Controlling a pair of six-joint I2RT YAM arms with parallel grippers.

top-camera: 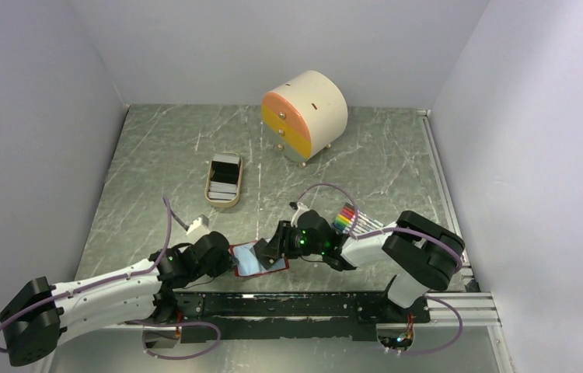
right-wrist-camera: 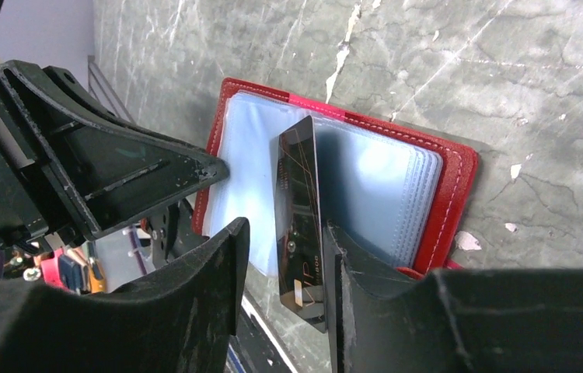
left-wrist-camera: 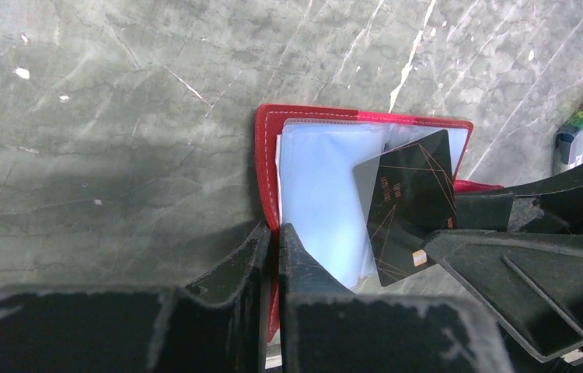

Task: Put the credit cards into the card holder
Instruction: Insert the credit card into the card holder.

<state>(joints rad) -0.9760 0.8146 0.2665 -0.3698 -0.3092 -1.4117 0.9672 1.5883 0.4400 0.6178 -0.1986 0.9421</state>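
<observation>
The red card holder lies open on the marble top at the near edge, its pale blue pockets facing up. My left gripper is shut on the holder's red left edge. A black credit card with gold lines stands tilted, one end in the pockets. My right gripper is open around that card: the card leans on the right finger, with a gap to the left finger. More credit cards, grey and dark, lie in a tan oval tray.
The tan tray sits mid-table, left of centre. A round cream cabinet with orange and yellow drawers stands at the back. A bundle of rainbow sticks lies just behind my right arm. Walls enclose three sides.
</observation>
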